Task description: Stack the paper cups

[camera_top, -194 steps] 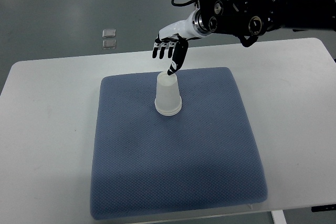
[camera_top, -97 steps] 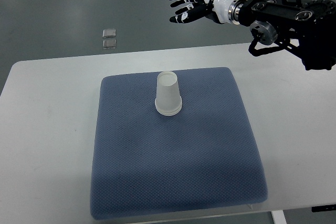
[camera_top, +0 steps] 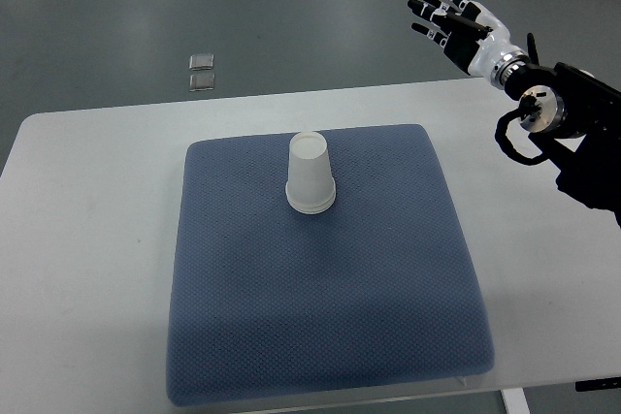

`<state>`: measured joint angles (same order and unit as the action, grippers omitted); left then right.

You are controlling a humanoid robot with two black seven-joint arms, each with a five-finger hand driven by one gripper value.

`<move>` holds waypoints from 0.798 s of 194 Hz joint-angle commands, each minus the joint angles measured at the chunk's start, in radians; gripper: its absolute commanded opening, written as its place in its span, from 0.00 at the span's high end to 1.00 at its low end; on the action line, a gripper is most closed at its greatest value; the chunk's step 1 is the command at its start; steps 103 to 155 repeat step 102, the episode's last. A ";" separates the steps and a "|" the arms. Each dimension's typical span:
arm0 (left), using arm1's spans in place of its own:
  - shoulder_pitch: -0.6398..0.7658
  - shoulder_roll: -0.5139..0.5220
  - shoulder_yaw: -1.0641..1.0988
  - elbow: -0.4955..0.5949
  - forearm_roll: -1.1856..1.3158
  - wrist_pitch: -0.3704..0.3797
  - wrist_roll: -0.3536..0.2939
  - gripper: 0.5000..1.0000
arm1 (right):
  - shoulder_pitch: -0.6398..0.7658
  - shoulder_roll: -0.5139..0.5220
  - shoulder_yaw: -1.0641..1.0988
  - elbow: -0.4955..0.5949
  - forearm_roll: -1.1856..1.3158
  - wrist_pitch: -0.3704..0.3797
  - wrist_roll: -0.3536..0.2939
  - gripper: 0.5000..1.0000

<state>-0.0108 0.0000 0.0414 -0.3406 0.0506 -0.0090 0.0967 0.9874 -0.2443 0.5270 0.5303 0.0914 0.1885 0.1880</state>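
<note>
A white paper cup stack (camera_top: 310, 175) stands upside down, rim down, on the upper middle of a blue textured mat (camera_top: 330, 336), untouched by anything.

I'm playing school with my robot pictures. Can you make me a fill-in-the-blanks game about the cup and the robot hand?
1. The paper cup stands upside down on the ____ mat.
2. The right robot hand has its fingers ____ and holds nothing.
3. The mat lies on a ____ table.
4. The robot hand is up at the picture's top ____ corner, away from the cup.

Missing words: blue; spread; white; right
</note>
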 commanded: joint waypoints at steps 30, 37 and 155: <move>0.000 0.000 0.000 -0.004 0.000 0.000 0.000 0.00 | -0.085 0.002 0.085 -0.019 0.001 0.069 0.044 0.15; 0.002 0.000 0.000 -0.006 0.000 0.000 0.000 0.00 | -0.095 0.002 0.099 -0.019 0.001 0.075 0.044 0.15; 0.002 0.000 0.000 -0.006 0.000 0.000 0.000 0.00 | -0.133 0.025 0.122 -0.018 0.001 0.104 0.045 0.15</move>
